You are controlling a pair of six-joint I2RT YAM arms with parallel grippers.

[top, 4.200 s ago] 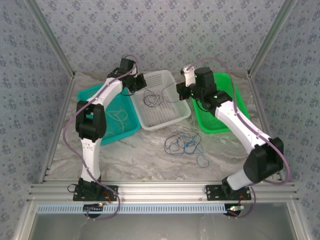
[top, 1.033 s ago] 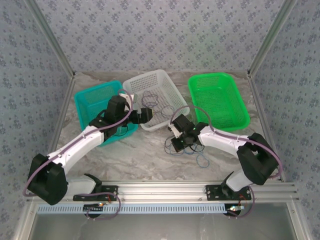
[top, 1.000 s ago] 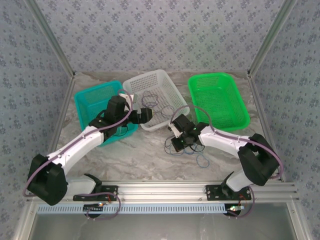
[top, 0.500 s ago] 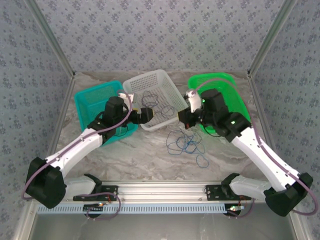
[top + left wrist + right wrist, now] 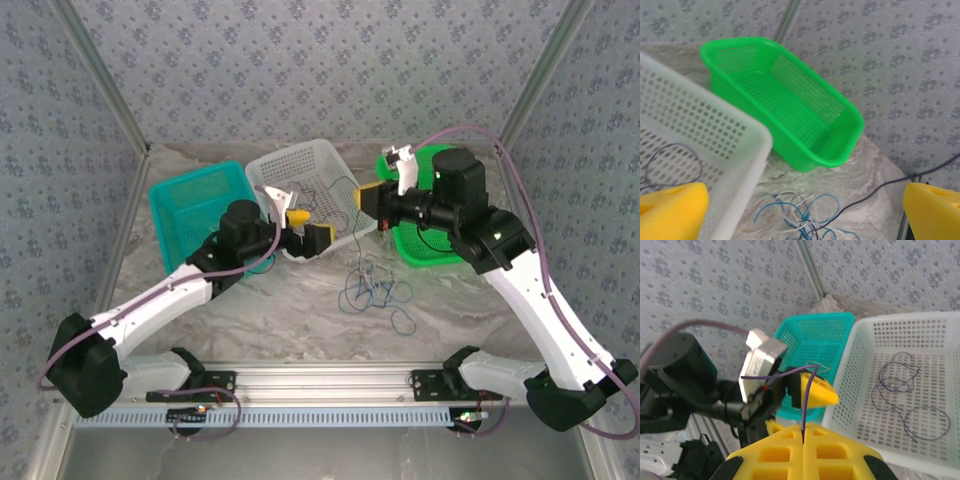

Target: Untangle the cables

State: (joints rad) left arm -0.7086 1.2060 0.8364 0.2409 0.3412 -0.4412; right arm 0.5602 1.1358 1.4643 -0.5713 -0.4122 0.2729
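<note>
- Right gripper (image 5: 803,431): fingers pressed together on a dark purple cable (image 5: 806,400), raised near the white basket (image 5: 331,158).
- Left gripper (image 5: 308,226): jaws wide apart, empty.
- Blue and pale cables (image 5: 375,292): tangled on the table (image 5: 250,310).

Three baskets behind a tangle
We find the left basket (image 5: 180,205), middle basket (image 5: 300,155) and right basket (image 5: 415,250) side by side at the table's (image 5: 270,315) back; the cables (image 5: 375,292) lie before them, one more inside the middle basket.
</note>
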